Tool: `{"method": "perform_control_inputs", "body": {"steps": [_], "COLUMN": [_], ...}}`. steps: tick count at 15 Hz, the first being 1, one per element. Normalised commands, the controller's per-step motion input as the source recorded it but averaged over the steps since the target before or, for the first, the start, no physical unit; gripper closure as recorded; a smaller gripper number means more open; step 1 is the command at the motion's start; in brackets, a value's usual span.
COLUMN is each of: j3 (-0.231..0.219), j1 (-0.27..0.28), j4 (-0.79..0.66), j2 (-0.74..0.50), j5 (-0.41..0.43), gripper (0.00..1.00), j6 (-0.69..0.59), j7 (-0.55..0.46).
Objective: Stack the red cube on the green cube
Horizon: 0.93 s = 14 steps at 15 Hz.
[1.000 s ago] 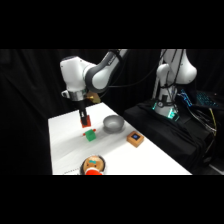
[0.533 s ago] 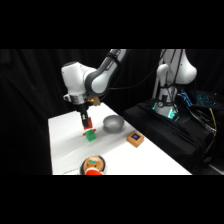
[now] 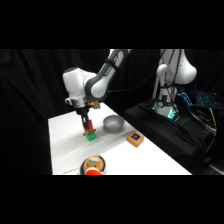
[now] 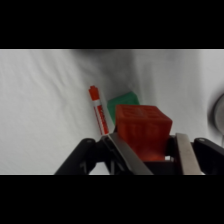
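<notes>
The red cube (image 4: 142, 131) has no long axis; in the wrist view it sits square between the fingers, with one flat face toward the camera and its top face up. It is plain orange-red, and the top face has faint raised marks. The hand (image 4: 146, 159) is closed on the red cube, with one metal finger (image 4: 125, 152) on its left side and the other on its right.

The green cube (image 4: 125, 99) lies just behind and below the red cube, and only a small bright green part shows past it. In the side view the green cube (image 3: 91, 134) rests on the white surface (image 3: 65, 145), and the red cube (image 3: 87, 130) is directly over it; I cannot tell if they touch.

A red and white marker (image 4: 98, 110) lies on the surface just left of the green cube.

The arm comes down from the upper right, and its hand (image 3: 87, 126) points straight down. A grey bowl (image 3: 113, 123) stands near, on the right.
</notes>
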Motion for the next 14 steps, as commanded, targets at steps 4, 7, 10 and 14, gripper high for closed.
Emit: {"method": "perform_control_inputs", "body": {"steps": [4,7,10,14], "j3": [-0.005,-0.001,0.0,0.003], "j1": [-0.038,-0.03,-0.02,-0.01], "j4": [0.14,0.14,0.14,0.12], "j2": [0.13,0.13,0.11,0.08], "j5": [0.137,0.136,0.124,0.117], "gripper": [0.75,0.75,0.75,0.75], "j6": [0.12,0.11,0.07,0.06], "j7": [-0.14,-0.13,-0.12,-0.11]}}
